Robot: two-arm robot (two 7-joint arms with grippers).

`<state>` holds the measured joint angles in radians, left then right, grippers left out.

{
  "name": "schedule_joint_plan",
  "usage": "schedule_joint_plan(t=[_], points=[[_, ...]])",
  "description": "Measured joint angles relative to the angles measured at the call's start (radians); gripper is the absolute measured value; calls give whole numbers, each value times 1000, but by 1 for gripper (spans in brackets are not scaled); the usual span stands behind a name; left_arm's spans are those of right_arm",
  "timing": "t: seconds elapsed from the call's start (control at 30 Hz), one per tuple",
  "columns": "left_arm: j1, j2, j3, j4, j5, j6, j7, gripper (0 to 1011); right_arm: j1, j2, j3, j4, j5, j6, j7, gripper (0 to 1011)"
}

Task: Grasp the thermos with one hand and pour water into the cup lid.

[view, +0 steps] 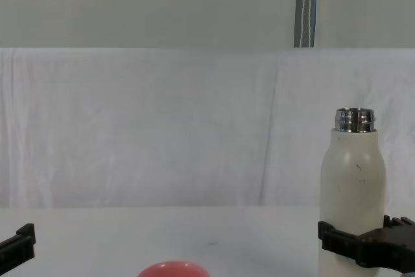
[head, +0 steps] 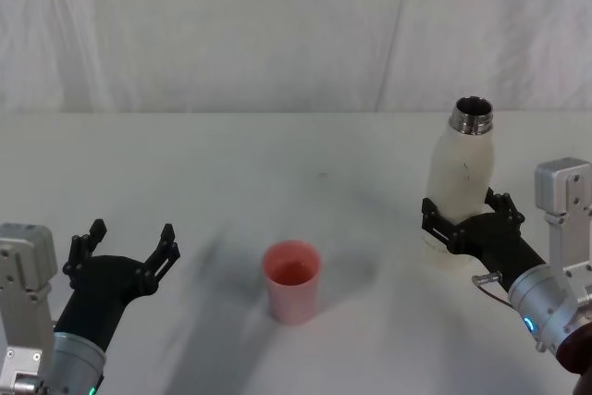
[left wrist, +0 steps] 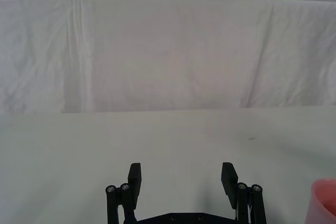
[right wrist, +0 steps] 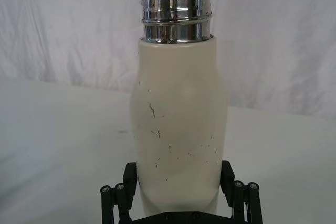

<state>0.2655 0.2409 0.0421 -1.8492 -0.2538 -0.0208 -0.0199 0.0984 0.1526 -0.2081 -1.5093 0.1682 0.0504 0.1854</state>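
Right gripper (head: 467,217): open round lower body of thermos (head: 461,178), upright, uncapped, right of cup lid (head: 292,281). Left gripper (head: 125,249): fingers apart, left of cup lid, holding nothing.

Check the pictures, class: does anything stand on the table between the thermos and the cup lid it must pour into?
Nothing visible does. The right gripper is open around the lower body of the upright thermos, and bare table lies between it and the cup lid. The left gripper hangs open on the cup lid's far side.
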Motion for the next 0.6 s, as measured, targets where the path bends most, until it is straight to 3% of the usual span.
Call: schedule_joint_plan(t=[0.6], points=[[0, 0, 0, 0, 0, 0, 0, 1001, -12, 4, 10, -9, 9, 10, 2, 1000]])
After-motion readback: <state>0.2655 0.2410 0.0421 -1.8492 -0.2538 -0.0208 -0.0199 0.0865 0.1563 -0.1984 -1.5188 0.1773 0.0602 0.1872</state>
